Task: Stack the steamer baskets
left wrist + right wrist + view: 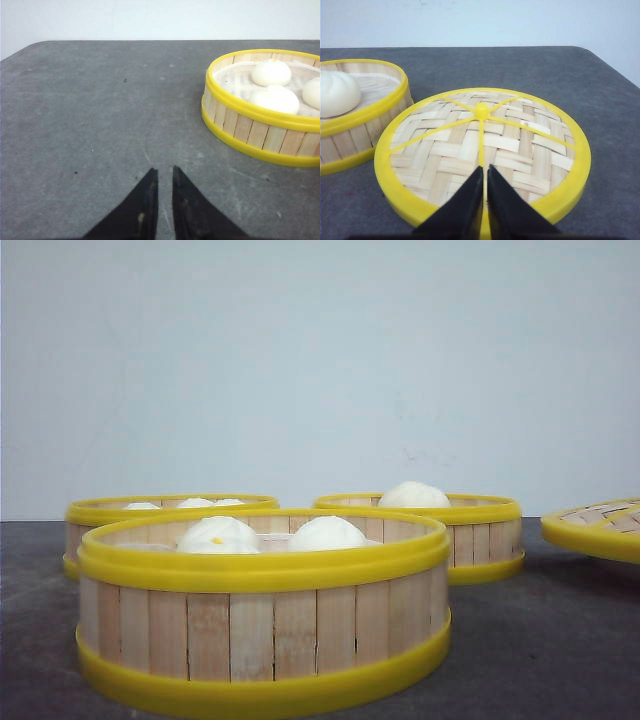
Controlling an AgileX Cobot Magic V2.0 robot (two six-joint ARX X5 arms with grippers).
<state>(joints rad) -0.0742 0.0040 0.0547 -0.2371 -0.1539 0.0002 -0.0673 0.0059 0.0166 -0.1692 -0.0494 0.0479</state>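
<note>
In the front view three steamer baskets stand apart on the dark table: one near and central (262, 640), one back left (100, 515), one back right (480, 535). All hold white buns. Neither gripper shows in that view. My left gripper (163, 171) hovers over bare table, shut with only a thin gap and nothing held; a steamer basket (250, 132) with three buns sits ahead of it to one side. Shut and empty, my right gripper (484, 169) hangs over the flat woven lid (520, 145), beside a basket (350, 132) holding one bun.
The yellow-rimmed lid (600, 525) lies at the table's right edge in the front view. The rounded table corners and the pale wall behind show in both wrist views. Grey tabletop (90, 110) stretches ahead of the left gripper.
</note>
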